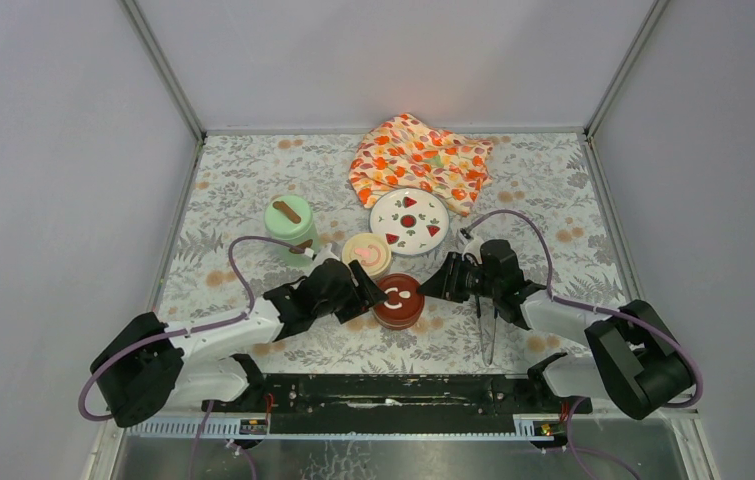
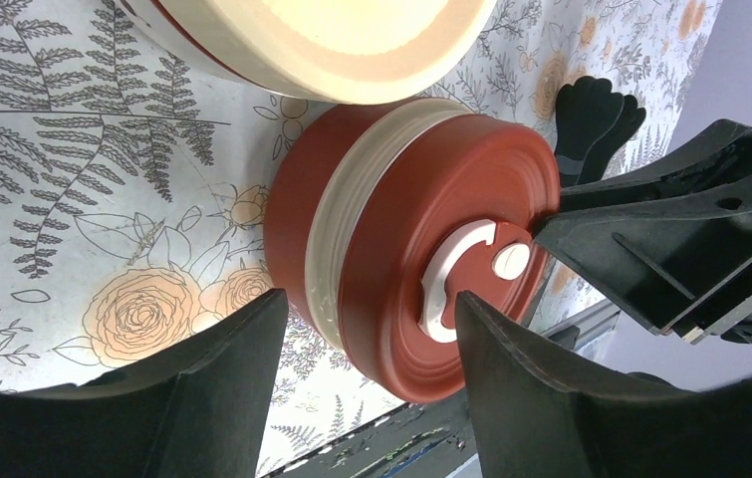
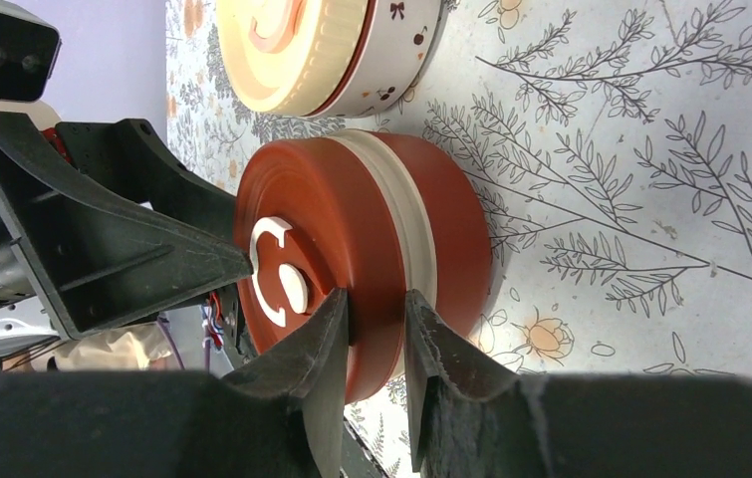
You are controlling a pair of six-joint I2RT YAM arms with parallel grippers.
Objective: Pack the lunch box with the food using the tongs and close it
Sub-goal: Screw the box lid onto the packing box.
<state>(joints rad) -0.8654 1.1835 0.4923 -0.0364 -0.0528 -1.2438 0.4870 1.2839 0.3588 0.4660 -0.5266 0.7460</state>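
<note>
Soft, even light; close foreground out of focus

The overhead view was bright and sharp, lit diffusely from above, with faint shadows on the table [image 1: 553,200] under the arms [image 1: 243,325] and a warm glow on the wall [image 1: 423,60] behind the cloth [image 1: 419,160]. In the wrist views the dark end effector fingers [image 2: 202,398] were blurred and underexposed, the cream lid [image 2: 352,40] was washed out, and the dark red lid [image 3: 312,249] carried a mild sheen.

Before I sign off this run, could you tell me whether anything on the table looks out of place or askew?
Nothing looks spilled or damaged. The green pot, cream pot and red pot stand upright, lids on. Only the tongs lie loose beside the right arm, and the cloth sits crumpled at the far edge.
</note>
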